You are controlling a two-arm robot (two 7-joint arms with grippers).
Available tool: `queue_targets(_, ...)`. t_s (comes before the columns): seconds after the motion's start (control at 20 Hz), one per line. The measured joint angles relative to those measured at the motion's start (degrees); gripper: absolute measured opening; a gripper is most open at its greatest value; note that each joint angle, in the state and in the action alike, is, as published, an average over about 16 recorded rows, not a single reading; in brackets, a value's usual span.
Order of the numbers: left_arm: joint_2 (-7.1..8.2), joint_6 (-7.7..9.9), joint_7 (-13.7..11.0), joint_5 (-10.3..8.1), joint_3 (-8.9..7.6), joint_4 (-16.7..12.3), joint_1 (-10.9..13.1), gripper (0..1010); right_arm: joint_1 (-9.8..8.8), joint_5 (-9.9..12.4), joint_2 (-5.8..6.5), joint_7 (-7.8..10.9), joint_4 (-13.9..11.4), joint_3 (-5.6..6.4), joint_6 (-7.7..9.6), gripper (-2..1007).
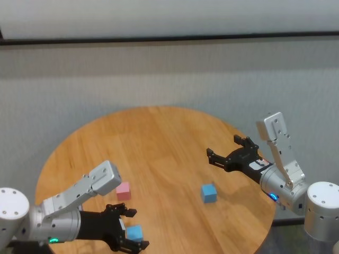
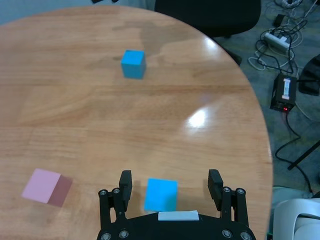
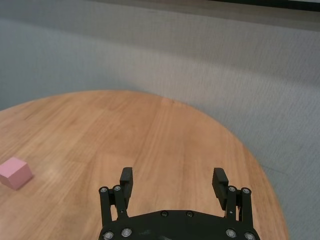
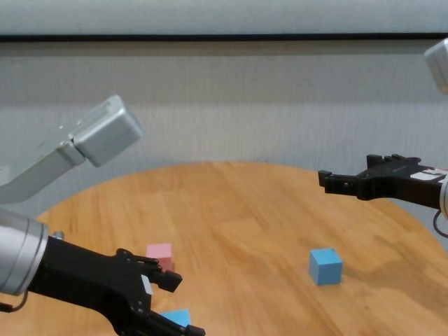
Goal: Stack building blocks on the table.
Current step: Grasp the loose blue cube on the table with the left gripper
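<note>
Three blocks lie apart on the round wooden table. A light blue block sits near the front edge between the open fingers of my left gripper. In the left wrist view this block lies between the fingers with a gap on each side. The pink block is just behind it and shows in the right wrist view. The second blue block lies to the right of the middle. My right gripper is open, empty and held above the table's right side.
The table edge is close to the left gripper in the left wrist view. Beyond it on the floor lie cables and a black power box, and a dark chair base. A grey wall stands behind the table.
</note>
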Motion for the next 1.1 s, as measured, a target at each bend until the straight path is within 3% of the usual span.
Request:
queue_targets(0.5,-1.61,0.62,-0.5,1.83,1.25,2.9,-1.6,999,0.0,0.0,0.0,0.0,0.0,0.0,0.0,1001)
queue_targets(1.1,-2.21,1.67,-1.3,3.48,2.49,4.1,-2.7,999,0.0,0.0,0.0,0.0,0.0,0.0,0.0,1001)
